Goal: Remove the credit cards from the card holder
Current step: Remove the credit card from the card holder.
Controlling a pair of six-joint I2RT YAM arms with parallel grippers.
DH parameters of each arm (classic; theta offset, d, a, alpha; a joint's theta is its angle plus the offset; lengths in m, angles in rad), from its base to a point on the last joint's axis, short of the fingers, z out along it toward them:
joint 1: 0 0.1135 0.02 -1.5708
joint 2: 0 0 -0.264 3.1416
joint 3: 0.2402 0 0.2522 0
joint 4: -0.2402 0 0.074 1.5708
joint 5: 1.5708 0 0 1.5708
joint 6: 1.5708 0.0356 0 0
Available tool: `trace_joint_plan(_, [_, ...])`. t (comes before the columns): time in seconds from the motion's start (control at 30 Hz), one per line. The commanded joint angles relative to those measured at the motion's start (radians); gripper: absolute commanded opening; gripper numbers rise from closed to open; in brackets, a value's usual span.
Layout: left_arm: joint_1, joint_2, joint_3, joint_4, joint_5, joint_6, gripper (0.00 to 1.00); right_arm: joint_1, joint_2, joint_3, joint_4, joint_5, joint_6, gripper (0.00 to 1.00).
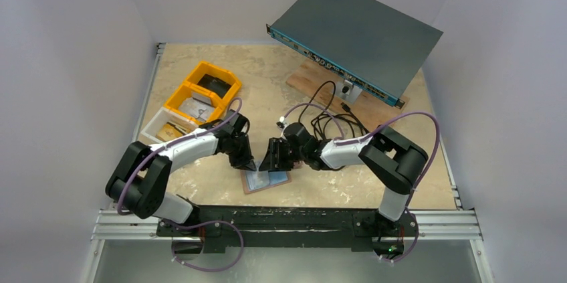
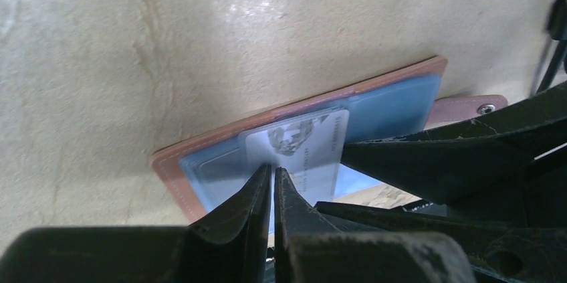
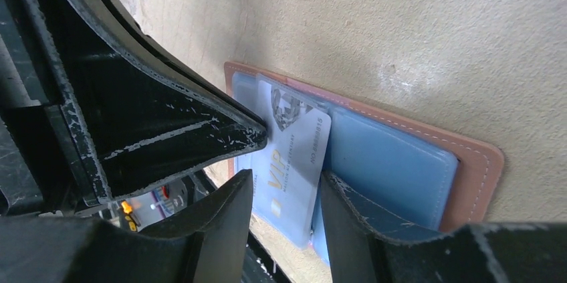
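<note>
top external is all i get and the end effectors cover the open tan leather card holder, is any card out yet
observer: Not clear of it. A pale grey plastic card marked VIP lies flat across the blue inside of the tan leather card holder.
operator: is left gripping it
observer: The left end effector has its tips almost together, with only a thin slit between them. They sit at one long edge of the card.
operator: and right
observer: The right end effector has its tips apart, both by the card's other long edge. Whether they press it I cannot tell.
</note>
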Motion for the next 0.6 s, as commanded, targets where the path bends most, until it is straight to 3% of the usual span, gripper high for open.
trace_joint_plan(0.0, [-0.011, 0.046, -0.013, 0.045, 0.005, -0.013, 0.05, -0.027, 0.013, -0.030, 0.067, -0.048, 0.020, 0.42])
trace_joint_plan(0.37, [-0.011, 0.026, -0.020, 0.014, -0.035, -0.018, 0.00, -0.080, 0.050, -0.135, 0.287, -0.170, 0.113, 0.38])
trace_joint_plan(0.57, [-0.011, -0.087, 0.003, -0.072, -0.104, 0.002, 0.10, -0.082, 0.060, -0.142, 0.284, -0.160, 0.115, 0.38])
